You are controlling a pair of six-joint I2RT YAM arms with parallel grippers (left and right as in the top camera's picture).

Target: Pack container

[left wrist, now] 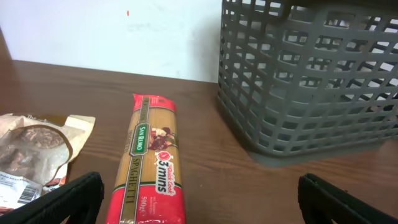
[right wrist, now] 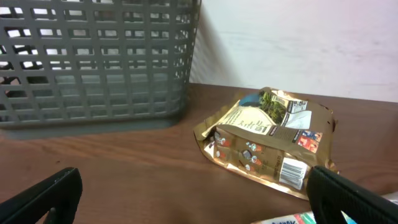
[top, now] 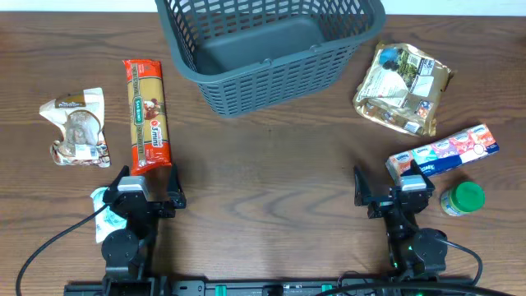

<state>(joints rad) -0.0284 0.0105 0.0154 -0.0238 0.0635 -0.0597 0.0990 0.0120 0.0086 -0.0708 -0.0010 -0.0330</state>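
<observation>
The dark grey slotted container (top: 271,82) stands empty at the back middle of the table; it also shows in the left wrist view (left wrist: 311,87) and right wrist view (right wrist: 93,68). A red spaghetti packet (top: 146,115) (left wrist: 152,168) lies left of it. A gold pouch (top: 403,86) (right wrist: 267,140) lies right of it. My left gripper (top: 146,191) (left wrist: 199,205) is open and empty at the front left, just short of the spaghetti's near end. My right gripper (top: 393,191) (right wrist: 199,199) is open and empty at the front right.
A crumpled brown-and-white pouch (top: 76,127) (left wrist: 31,149) lies far left. A tissue pack (top: 444,152) and a green-lidded jar (top: 463,199) lie beside the right arm. A small white-teal packet (top: 103,214) lies by the left arm.
</observation>
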